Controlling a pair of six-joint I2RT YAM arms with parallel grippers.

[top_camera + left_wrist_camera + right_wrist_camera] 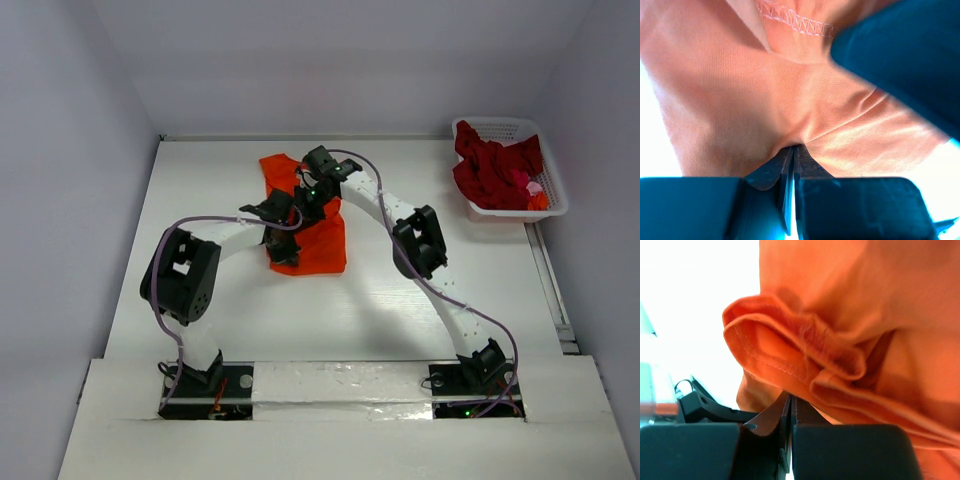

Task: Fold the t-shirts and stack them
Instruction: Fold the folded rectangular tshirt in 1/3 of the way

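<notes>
The bright orange t-shirt (318,242) lies mostly spread on the middle of the table, pinched by both grippers. My left gripper (280,212) is shut on its cloth; in the left wrist view the orange t-shirt (740,90) is pinched between the closed fingertips (790,150). My right gripper (318,182) is shut on a folded hem; in the right wrist view the orange t-shirt (850,315) bunches above the closed fingertips (789,399). Dark red t-shirts (495,170) lie heaped in the basket at the back right.
The white latticed basket (553,190) stands at the back right corner against the wall. White walls close in the table on the left, back and right. Both arm bases sit at the near edge.
</notes>
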